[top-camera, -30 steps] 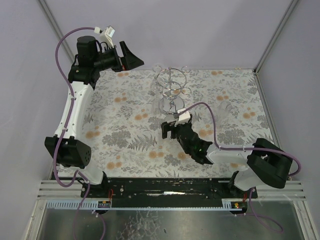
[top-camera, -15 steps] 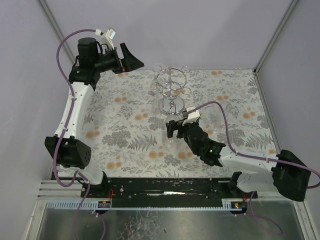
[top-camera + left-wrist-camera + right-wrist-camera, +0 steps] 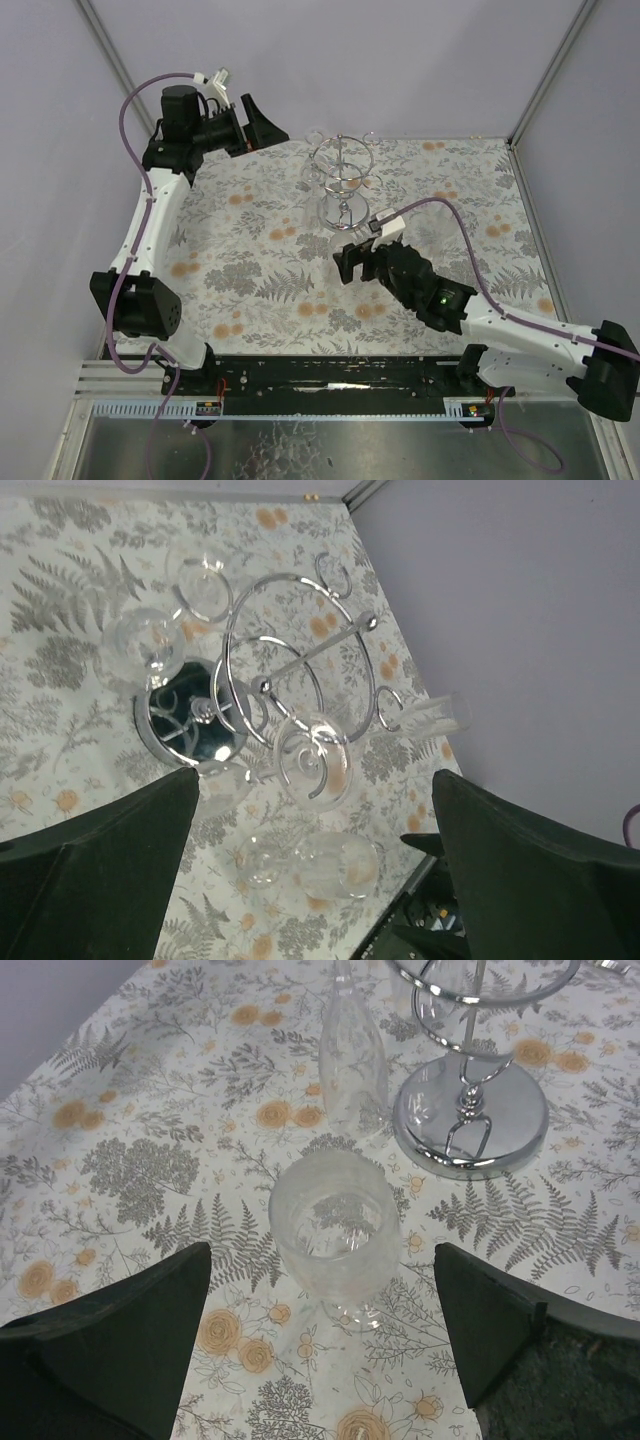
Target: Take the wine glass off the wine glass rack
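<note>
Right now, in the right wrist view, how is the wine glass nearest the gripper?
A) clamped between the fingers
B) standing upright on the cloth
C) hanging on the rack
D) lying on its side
B: the wine glass stands on its foot on the cloth, before the open right gripper, apart from the wine glass rack.

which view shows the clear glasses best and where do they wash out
Right wrist view: the standing glass is sharp, and the rack glints at its base. Left wrist view: the chrome shines, the other glasses look faint. Top view: they nearly vanish into the patterned cloth.
</note>
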### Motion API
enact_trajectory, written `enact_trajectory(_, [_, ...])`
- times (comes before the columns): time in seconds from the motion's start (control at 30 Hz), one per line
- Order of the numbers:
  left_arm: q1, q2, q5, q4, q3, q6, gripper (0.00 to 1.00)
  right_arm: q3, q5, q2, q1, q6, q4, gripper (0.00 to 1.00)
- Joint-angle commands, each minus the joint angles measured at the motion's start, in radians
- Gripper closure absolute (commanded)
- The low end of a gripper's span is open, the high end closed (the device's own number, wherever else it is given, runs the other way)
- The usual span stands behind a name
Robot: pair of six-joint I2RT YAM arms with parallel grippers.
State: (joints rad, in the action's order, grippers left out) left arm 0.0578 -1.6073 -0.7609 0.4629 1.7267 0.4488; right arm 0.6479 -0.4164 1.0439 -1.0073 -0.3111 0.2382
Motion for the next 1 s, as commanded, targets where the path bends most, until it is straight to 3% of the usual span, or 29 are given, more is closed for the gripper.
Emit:
enact_trajectory(0.0, [-0.002,0.039,-0.040,-0.046,-0.088,0.108,0.00,0.165,-0.067,-0.057,-0.002,0.012,-0.075,0.01])
enact_trajectory(0.13, [-0.002,0.083,-0.077,-0.108,-0.224,0.230,0.00,0.399,-0.193,-0.023,0.021,0.001,-0.276,0.01])
enact_trajectory(0.27, [-0.001,0.126,-0.085,-0.283,-0.363,0.380,0.00,0.649,-0.038,0.070,0.223,-0.129,-0.529,0.01])
enact_trajectory(0.5, [0.044,0.106,-0.068,-0.404,-0.394,0.459,0.00,0.842,0.323,0.239,0.601,-0.294,-0.570,0.01])
enact_trajectory(0.67, [0.085,0.095,-0.047,-0.494,-0.420,0.534,0.02,0.890,0.500,0.320,0.787,-0.422,-0.520,0.01])
enact_trajectory(0.97, [0.091,0.135,-0.005,-0.576,-0.546,0.599,0.07,0.863,0.512,0.311,0.840,-0.437,-0.524,0.01])
